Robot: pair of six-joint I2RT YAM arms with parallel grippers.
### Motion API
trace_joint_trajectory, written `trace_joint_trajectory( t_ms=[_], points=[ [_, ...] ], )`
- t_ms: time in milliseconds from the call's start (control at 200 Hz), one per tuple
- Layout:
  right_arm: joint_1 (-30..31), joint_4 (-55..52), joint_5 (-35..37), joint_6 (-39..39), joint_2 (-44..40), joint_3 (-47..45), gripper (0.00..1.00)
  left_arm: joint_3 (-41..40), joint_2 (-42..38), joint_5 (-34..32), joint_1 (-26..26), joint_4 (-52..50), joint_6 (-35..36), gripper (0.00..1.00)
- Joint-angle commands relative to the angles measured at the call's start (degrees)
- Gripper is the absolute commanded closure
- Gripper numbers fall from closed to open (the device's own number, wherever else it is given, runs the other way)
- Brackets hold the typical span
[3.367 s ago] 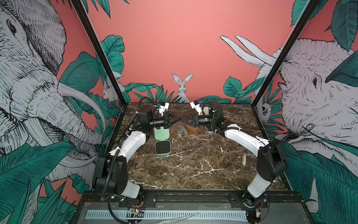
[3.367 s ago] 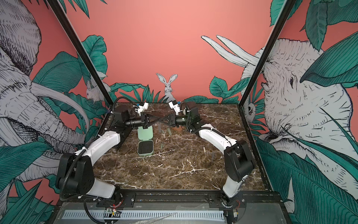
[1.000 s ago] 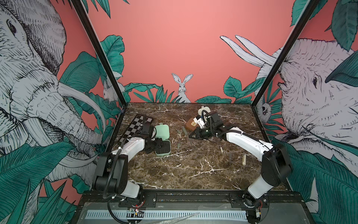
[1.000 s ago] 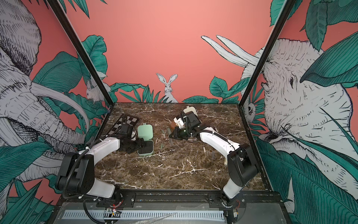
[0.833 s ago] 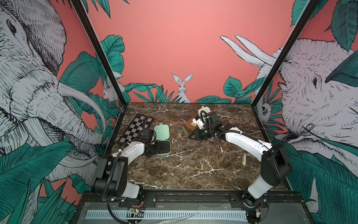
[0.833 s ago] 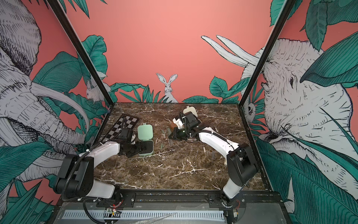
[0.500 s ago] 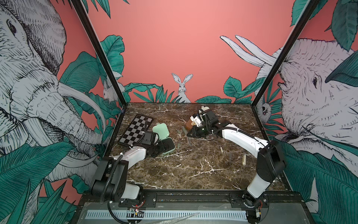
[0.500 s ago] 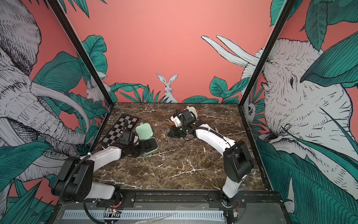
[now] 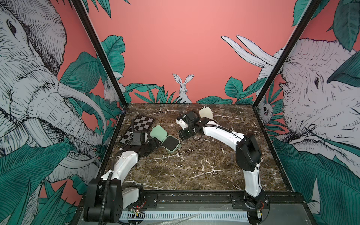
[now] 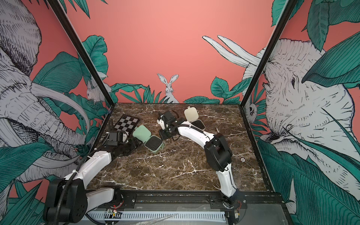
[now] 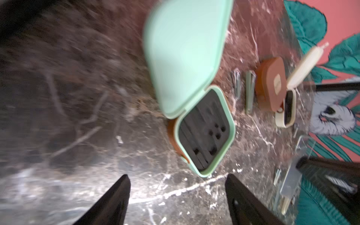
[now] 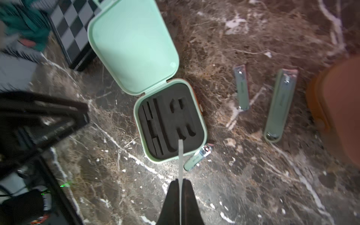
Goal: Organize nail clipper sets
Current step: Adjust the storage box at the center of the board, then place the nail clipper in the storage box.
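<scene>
**Right pincer pinching a slim tool over the open mint case**

Right pincer (image 12: 180, 185) is pressed together on a slim pale tool (image 12: 181, 155). It is strip-thin, held by one end, and in the right wrist view its free end lines up over the foam insert (image 12: 167, 124). Left pincer (image 11: 177, 187) is spread wide and empty, just short of a corner of the mint green case (image 12: 132, 48).

Handling, as a judgement:
- **Tool:** likely light, slick and springy across its flat. Pinched at one end it may pivot, so lower it along a slot, not across.
- **Case:** looks like light plastic and will probably skate on the marble tabletop (image 9: 194, 165) if you push the foam. Brace it by the base's side walls, not by the hinged lid.
- **Clippers:** smooth, lying flat and low. Take them across the narrow width, on the long edges.

Looks and places:
- **Mint case:** rounded-square, open, lid swung back, left of middle beside the checkerboard (image 9: 143, 124). The insert is black with cut slots, all of them empty.
- **Mint clippers:** the small clipper (image 12: 241, 87) and long clipper (image 12: 280, 105) lie side by side near the case. The third clipper (image 12: 197, 158) sits at the case's corner; contact is unclear.
- **Other cases:** the brown case (image 11: 269, 85) is closed. The cream case (image 9: 205, 113) stands open at the far side.
</scene>
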Motion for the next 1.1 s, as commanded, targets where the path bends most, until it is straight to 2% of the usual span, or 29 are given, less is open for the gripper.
trace_joint_trajectory(
  t_ms=[0,180,285,430,575,1095],
  points=[
    [2.1,-4.1,5.5,-9.2,3.3,4.2,1.0,2.5,2.1,-0.1,1.8,-5.2,4.7,0.21],
    [4.7,-3.3,8.2,-15.1,8.5,9.3,1.0,5.3,10.3,3.5,4.0,1.2,5.2,0.25],
    [5.5,-4.6,8.5,-16.0,11.8,14.0,1.0,5.6,13.9,6.4,4.8,7.0,4.0,0.26],
    [6.5,-6.9,9.1,-17.3,15.9,20.1,1.0,6.8,16.7,8.1,5.5,9.5,2.8,0.29],
    [7.6,-11.5,10.3,-18.0,20.3,27.2,1.0,7.1,16.3,7.8,6.0,9.2,2.7,0.3],
    [9.8,-13.3,12.7,-19.0,24.7,31.7,1.0,7.0,10.1,4.6,6.8,3.0,4.9,0.3]
  ],
)
